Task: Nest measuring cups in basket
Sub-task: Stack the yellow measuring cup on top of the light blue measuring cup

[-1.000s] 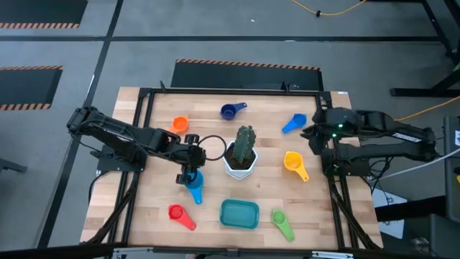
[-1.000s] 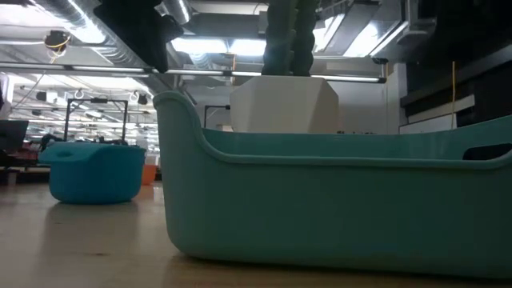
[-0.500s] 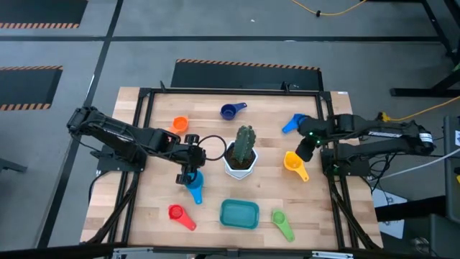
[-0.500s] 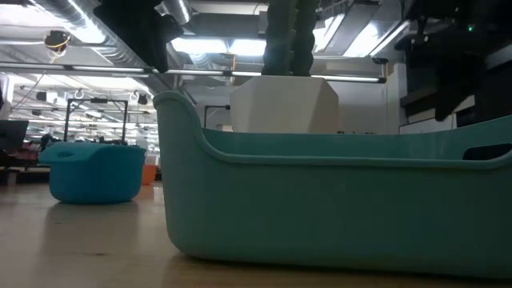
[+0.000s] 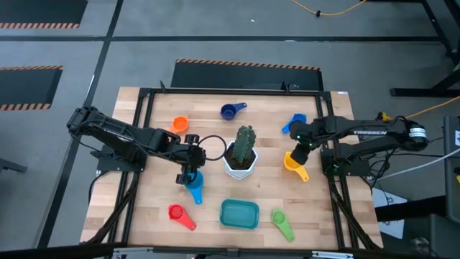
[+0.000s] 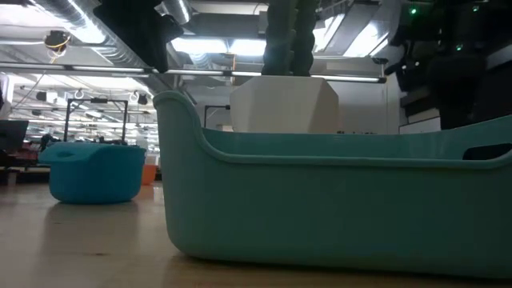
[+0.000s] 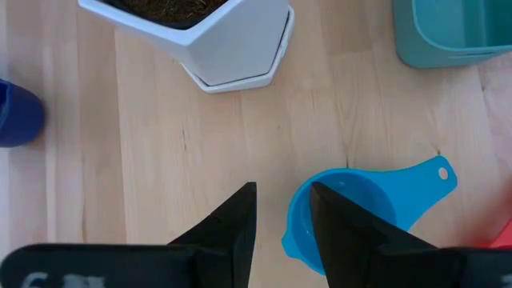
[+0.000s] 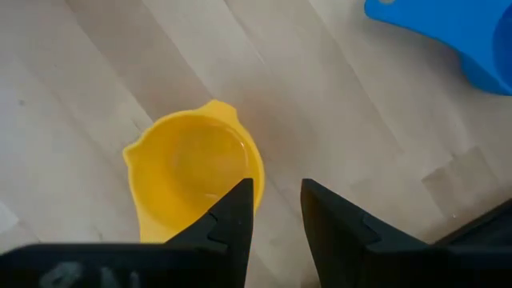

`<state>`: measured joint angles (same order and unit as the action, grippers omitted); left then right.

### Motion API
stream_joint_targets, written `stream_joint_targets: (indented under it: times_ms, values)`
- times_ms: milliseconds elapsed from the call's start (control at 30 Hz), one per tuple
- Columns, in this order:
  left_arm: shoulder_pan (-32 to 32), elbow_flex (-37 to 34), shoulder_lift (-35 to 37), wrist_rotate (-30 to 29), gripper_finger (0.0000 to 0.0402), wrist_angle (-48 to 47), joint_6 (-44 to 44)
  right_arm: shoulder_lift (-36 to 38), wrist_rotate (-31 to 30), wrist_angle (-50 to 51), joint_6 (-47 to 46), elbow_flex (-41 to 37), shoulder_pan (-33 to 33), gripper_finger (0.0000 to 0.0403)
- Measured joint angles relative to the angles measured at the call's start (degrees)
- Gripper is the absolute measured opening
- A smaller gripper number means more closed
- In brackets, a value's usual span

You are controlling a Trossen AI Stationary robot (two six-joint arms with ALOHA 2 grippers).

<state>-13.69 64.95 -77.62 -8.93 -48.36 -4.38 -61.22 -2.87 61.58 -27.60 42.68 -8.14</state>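
My left gripper point(image 5: 190, 173) is open, high over the light blue cup point(image 5: 195, 185). In the left wrist view its fingers stand either side of the bowl's rim point(image 7: 286, 234), opposite the handle point(image 7: 424, 178). My right gripper point(image 5: 300, 147) is open just beyond the yellow cup point(image 5: 292, 162); in the right wrist view one fingertip point(image 8: 240, 196) overlaps the cup's rim point(image 8: 254, 164). The teal basket point(image 5: 239, 214) sits near the table's near edge. The orange point(image 5: 180, 124), dark blue point(image 5: 230, 111), blue point(image 5: 293, 122), green point(image 5: 282, 223) and red point(image 5: 180, 214) cups lie on the table. My left gripper comes from above, with one finger point(image 7: 340, 220) over the inside of the light blue cup's bowl and the other point(image 7: 236, 216) outside it. Bare wood shows between the outer finger and the rim. The inner finger is too high to touch the wall. The cup stands on the table.
A white pot with a green cactus point(image 5: 242, 155) stands mid-table between the two arms, close to my left gripper. A black frame point(image 5: 144, 101) runs around the wooden table. Free wood lies between the pot and the basket.
My right gripper has turned and come down, ending over the yellow cup. No cup has moved.
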Motion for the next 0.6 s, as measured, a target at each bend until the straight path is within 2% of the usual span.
stream_joint_targets:
  times_ms: [233,600]
  values:
    - [0.00,0.00,-0.02,0.00,0.0112,0.00,0.00,-4.37,1.66,-4.05,8.55,0.00,0.00,0.0112]
    - [0.00,0.00,-0.02,0.00,0.0111,0.00,-0.02,-10.54,3.20,-4.47,19.43,0.00,0.00,0.0112]
